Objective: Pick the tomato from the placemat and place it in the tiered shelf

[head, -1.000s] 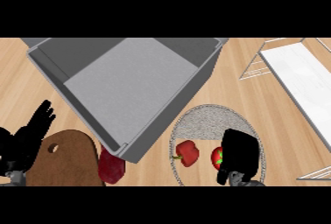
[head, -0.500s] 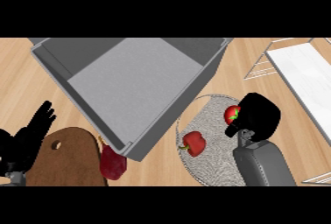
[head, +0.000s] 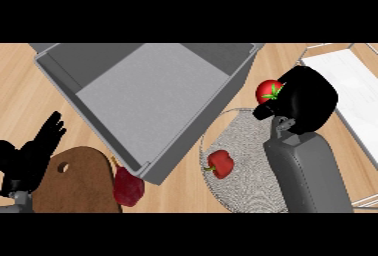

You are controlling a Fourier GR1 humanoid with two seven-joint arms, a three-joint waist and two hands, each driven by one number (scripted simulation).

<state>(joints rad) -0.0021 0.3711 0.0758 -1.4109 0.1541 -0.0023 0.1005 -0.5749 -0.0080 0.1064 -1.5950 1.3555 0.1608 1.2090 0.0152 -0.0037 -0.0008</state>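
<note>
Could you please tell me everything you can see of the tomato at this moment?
The tomato is round, glossy and red, with a green star-shaped calyx facing the camera. The right hand curls round it from the right and hides part of it. It shows beyond the upper edge of the round grey placemat, beside the corner of the large grey bin, apparently lifted. Nothing but the hand seems to touch it.
</note>
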